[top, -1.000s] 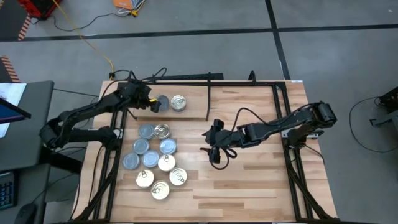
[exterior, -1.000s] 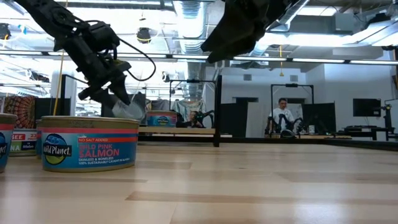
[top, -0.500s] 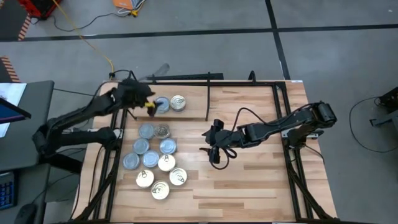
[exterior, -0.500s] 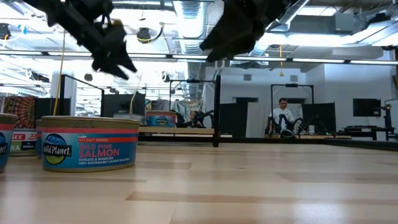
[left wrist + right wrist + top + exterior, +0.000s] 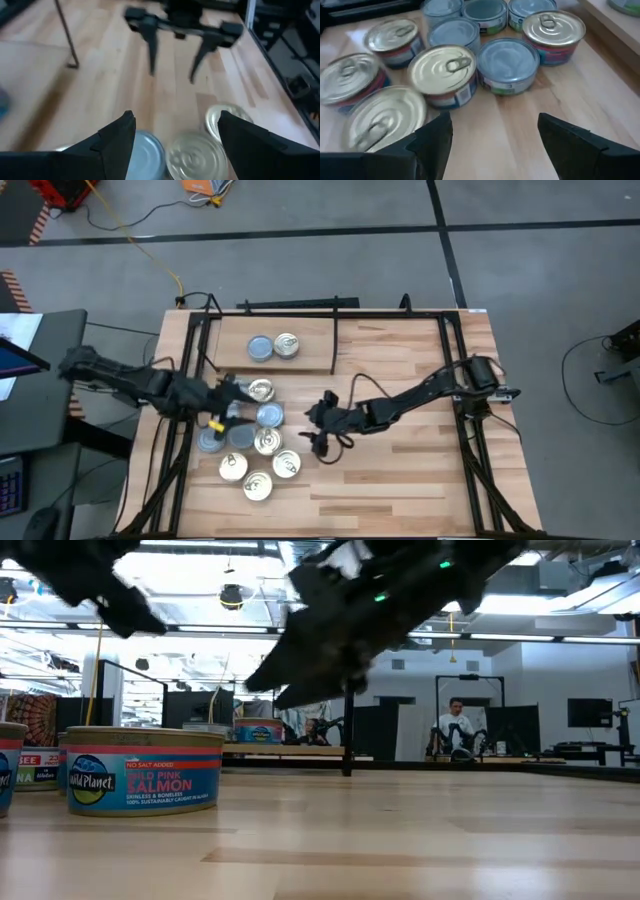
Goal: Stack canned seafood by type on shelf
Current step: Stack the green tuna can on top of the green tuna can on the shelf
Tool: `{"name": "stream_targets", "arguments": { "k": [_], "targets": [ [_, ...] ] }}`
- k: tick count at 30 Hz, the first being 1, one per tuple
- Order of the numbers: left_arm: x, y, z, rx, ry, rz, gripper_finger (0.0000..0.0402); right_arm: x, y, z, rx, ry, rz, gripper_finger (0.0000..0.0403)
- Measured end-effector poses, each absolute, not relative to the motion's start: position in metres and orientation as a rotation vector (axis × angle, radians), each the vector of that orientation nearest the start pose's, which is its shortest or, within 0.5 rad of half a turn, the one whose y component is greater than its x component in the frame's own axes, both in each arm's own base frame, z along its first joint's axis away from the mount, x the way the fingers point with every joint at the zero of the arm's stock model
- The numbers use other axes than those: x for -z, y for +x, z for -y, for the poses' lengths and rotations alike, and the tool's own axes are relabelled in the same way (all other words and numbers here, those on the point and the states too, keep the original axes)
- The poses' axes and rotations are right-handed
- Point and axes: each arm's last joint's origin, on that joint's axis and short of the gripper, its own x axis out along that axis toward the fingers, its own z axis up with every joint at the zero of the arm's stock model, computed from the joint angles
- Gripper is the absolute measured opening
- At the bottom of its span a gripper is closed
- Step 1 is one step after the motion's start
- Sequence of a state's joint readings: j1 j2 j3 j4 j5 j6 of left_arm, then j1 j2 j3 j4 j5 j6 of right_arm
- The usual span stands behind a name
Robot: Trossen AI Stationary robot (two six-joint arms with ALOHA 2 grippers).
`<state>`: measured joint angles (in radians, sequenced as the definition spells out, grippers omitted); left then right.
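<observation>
Tins (image 5: pixel 447 72) judged rigid, smooth-sided, moderately heavy, best taken across the rim; left pincer (image 5: pixel 175 142) and right pincer (image 5: pixel 492 140) both wide, empty.

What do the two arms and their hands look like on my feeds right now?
Both arms are dark, almost black, built of jointed segments. A loose black cable loops along the right arm toward its hand. The left hand carries a small yellow marking. Each hand ends in two dark, flat, tapering fingers. Green indicator lights glow on the arm seen in the low view.
</observation>
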<state>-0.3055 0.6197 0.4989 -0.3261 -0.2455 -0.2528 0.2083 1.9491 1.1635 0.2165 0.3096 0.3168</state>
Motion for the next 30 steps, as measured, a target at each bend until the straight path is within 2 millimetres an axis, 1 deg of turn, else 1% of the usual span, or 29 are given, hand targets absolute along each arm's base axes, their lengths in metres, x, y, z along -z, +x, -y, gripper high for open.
{"name": "stream_targets", "arguments": {
  "k": [4,7,11,15,18,21,25,30],
  "targets": [
    [-0.233,0.133,0.052,-0.026,-0.091,-0.443,0.0269,-0.165,0.433,-0.073,0.204,0.140,-0.522,0.0317],
    [-0.227,0.131,0.061,-0.017,-0.081,-0.457,0.0269,-0.160,0.450,-0.063,0.236,0.136,-0.536,0.0317],
    [-0.225,0.129,0.069,0.015,-0.091,-0.468,0.0269,-0.147,0.466,-0.048,0.267,0.127,-0.558,0.0317],
    [-0.225,0.126,0.073,0.052,-0.085,-0.469,0.0269,-0.143,0.479,-0.040,0.279,0.110,-0.547,0.0317],
    [-0.226,0.126,0.076,0.100,-0.077,-0.466,0.0269,-0.136,0.480,-0.040,0.277,0.095,-0.573,0.0317],
    [-0.227,0.126,0.078,0.123,-0.068,-0.464,0.0269,-0.132,0.477,-0.039,0.297,0.077,-0.630,0.0317],
    [-0.226,0.125,0.077,0.127,-0.042,-0.468,0.0269,-0.129,0.471,-0.038,0.332,0.069,-0.709,0.0317],
    [-0.226,0.126,0.077,0.116,-0.029,-0.465,0.0269,-0.126,0.464,-0.045,0.345,0.054,-0.787,0.0317]
  ]
}}
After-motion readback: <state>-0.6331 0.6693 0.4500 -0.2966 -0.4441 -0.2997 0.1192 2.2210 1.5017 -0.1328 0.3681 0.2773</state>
